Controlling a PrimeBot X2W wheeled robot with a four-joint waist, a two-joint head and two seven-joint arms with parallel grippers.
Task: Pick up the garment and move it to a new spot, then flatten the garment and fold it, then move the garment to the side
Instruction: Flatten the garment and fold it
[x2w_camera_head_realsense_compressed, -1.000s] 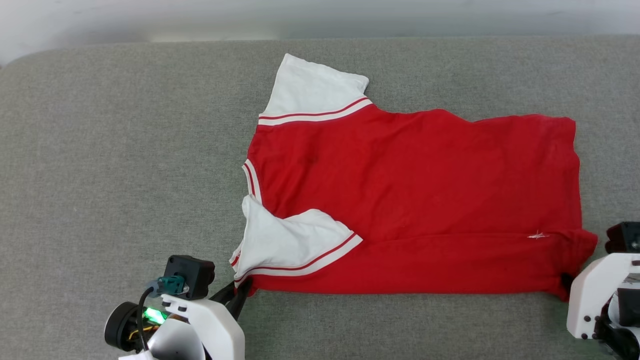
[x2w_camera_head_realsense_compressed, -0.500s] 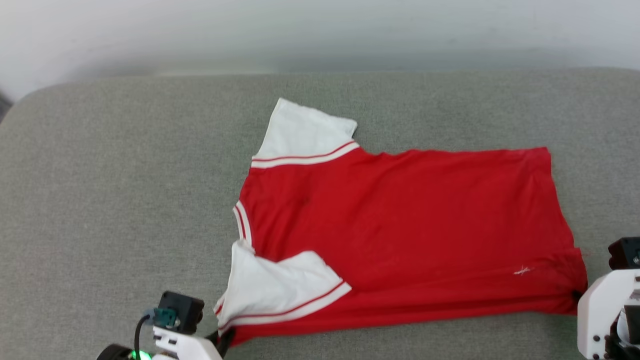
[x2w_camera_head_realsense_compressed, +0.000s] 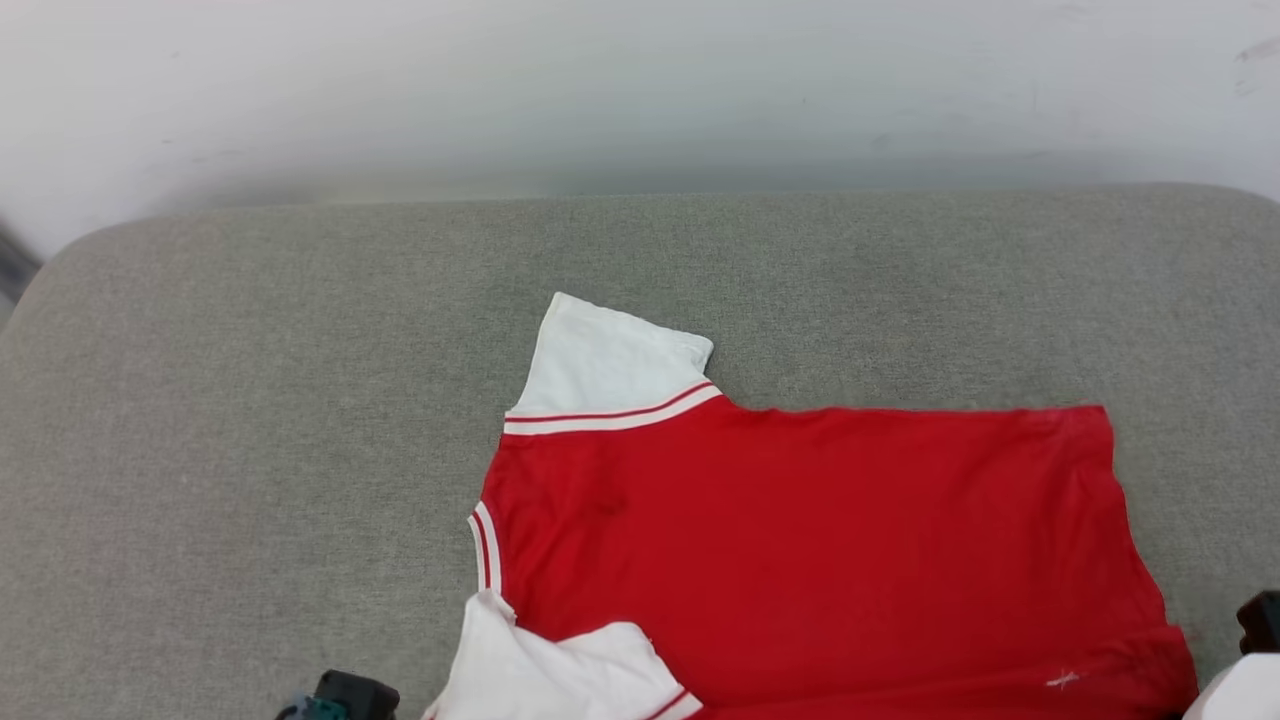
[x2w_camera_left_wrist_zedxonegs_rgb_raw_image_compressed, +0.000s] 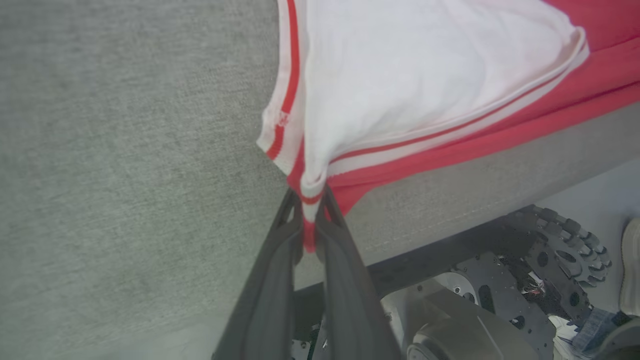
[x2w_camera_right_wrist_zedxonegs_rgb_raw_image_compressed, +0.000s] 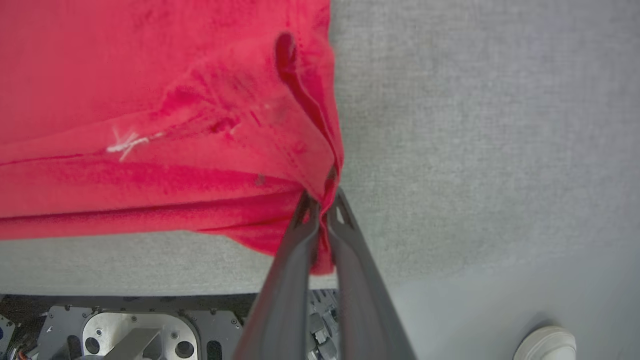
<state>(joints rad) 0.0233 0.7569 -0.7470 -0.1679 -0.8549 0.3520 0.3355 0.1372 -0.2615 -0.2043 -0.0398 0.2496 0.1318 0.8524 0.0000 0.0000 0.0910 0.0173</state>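
My head camera looks forward and down at the grey padded surface (x2w_camera_head_realsense_compressed: 250, 400), from farther away. The left wrist camera looks along my left gripper (x2w_camera_left_wrist_zedxonegs_rgb_raw_image_compressed: 310, 200), very near a white sleeve of the garment (x2w_camera_left_wrist_zedxonegs_rgb_raw_image_compressed: 425, 75). The right wrist camera looks along my right gripper (x2w_camera_right_wrist_zedxonegs_rgb_raw_image_compressed: 322, 200), very near the red hem. All three views share this garment.

The shirt (x2w_camera_head_realsense_compressed: 820, 540) lies spread on the bench (x2w_camera_head_realsense_compressed: 250, 400), collar end toward the left fingers (x2w_camera_left_wrist_zedxonegs_rgb_raw_image_compressed: 342, 280), hem end toward the right fingers (x2w_camera_right_wrist_zedxonegs_rgb_raw_image_compressed: 292, 280). Its near shoulder corner sits between the left fingers' tips, with the near sleeve (x2w_camera_left_wrist_zedxonegs_rgb_raw_image_compressed: 425, 75) folded over the body just ahead of them and the far sleeve (x2w_camera_head_realsense_compressed: 610, 360) well beyond. The near hem corner sits between the right fingers' tips, near the bench's front edge. Behind the fingers, below that edge, is the robot's base (x2w_camera_right_wrist_zedxonegs_rgb_raw_image_compressed: 135, 330). A shoe (x2w_camera_right_wrist_zedxonegs_rgb_raw_image_compressed: 545, 345) rests on the floor (x2w_camera_right_wrist_zedxonegs_rgb_raw_image_compressed: 475, 310), right of the right fingers.
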